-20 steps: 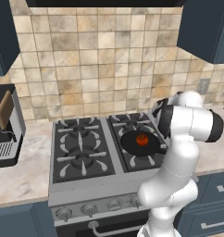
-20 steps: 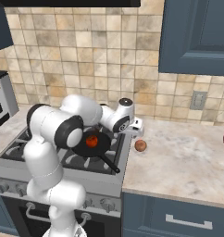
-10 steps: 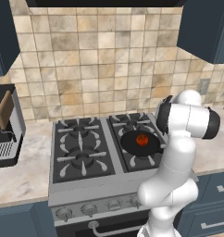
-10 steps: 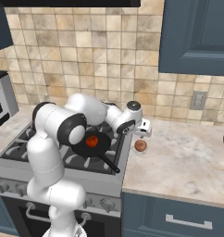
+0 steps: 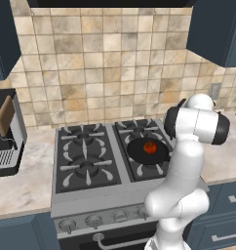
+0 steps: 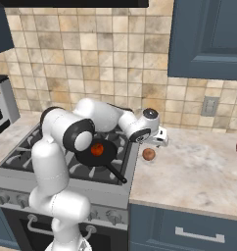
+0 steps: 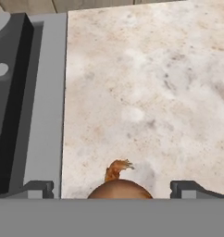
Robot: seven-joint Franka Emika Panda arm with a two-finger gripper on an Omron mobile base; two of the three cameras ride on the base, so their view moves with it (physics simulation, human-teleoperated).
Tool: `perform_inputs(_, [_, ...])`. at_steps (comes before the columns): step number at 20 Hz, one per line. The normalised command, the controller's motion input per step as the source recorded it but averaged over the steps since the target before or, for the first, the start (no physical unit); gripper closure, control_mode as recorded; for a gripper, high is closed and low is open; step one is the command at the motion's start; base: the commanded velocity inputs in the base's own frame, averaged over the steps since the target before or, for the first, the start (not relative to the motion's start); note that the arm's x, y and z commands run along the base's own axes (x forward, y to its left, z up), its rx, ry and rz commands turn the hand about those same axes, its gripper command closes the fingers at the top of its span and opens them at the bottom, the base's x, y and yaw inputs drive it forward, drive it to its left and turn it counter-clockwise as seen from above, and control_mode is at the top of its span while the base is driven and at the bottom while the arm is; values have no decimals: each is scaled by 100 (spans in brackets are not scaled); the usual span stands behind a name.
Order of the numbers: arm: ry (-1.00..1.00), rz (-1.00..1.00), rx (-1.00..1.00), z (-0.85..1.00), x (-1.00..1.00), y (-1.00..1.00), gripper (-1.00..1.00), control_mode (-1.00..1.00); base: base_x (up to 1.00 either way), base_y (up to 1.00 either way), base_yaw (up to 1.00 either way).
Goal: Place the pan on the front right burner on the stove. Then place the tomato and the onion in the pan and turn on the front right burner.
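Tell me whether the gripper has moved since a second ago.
Yes. In the right base view the gripper has swung right, away from the pan on the stove, out over the counter, and now sits open just above the onion.

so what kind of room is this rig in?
A home-style kitchen, rendered rather than real. The giveaways: a steel stove with four grated burners and a row of knobs, a tiled backsplash under dark blue cabinets, and a marbled counter with an onion on it.
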Motion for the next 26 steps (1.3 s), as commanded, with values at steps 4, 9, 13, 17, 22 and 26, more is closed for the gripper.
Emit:
perform_inputs(4, [0,0,0,0,-9,-37,-100,-100,0,0,0])
perform_inputs(9, [0,0,0,0,-5,-7,-100,-100,0,0,0])
perform_inputs(13, [0,0,0,0,-4,0,-100,-100,0,0,0])
perform_inputs(17, [0,0,0,0,-16,0,-100,-100,0,0,0])
perform_inputs(22, [0,0,0,0,-29,0,-100,-100,0,0,0])
perform_inputs(26, [0,0,0,0,-28,0,-100,-100,0,0,0])
